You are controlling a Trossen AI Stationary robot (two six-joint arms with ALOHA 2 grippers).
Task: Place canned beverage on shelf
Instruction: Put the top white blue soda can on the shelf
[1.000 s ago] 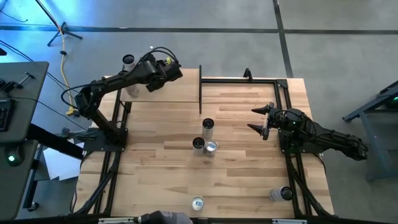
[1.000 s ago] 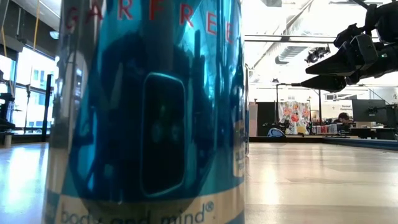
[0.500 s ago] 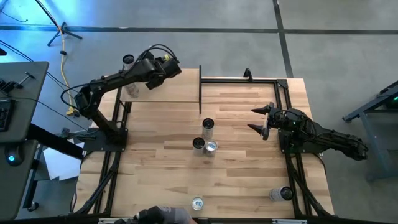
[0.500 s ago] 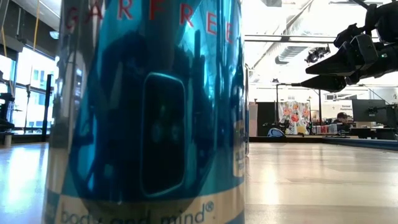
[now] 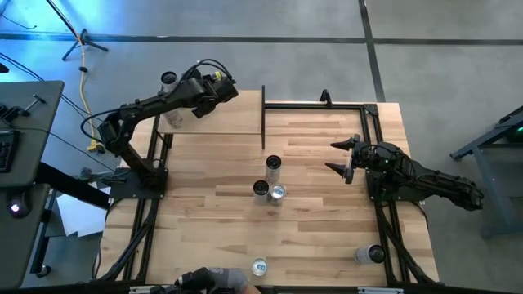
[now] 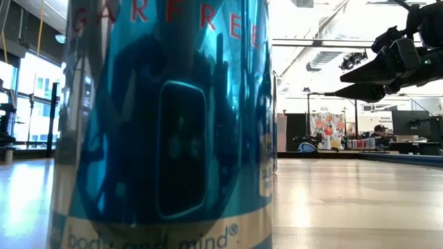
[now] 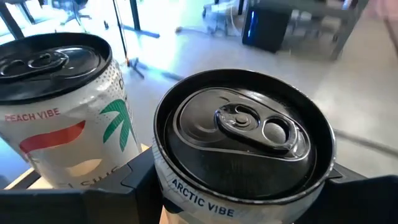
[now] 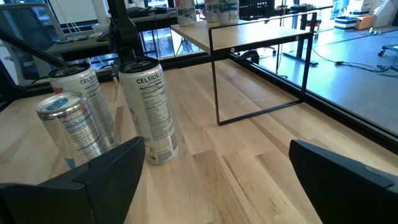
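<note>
Cans (image 5: 270, 180) mostly wait mid-worktop; we judge two (image 5: 170, 119) already shelved at the left end of the shelf (image 5: 237, 124), our left gripper (image 5: 173, 86) clamps another (image 7: 242, 155) beside them, unreleased, right gripper (image 5: 341, 157) wide.

Even overhead light on the table (image 5: 327, 204) in the high view, with a blue cast in the far-left corner of the floor. Shadows under the cans are short and soft. The low view is nearly filled by a blue can (image 6: 166, 124) right at the lens, its print soft and its skin mirroring dark shapes; behind it the ceiling blows out to white, and the tabletop shines with glare. In the left wrist view the near can (image 7: 242, 143) is crisp, the room behind blurred and bluish, perhaps from screens. The right wrist view is bright and clear.
</note>
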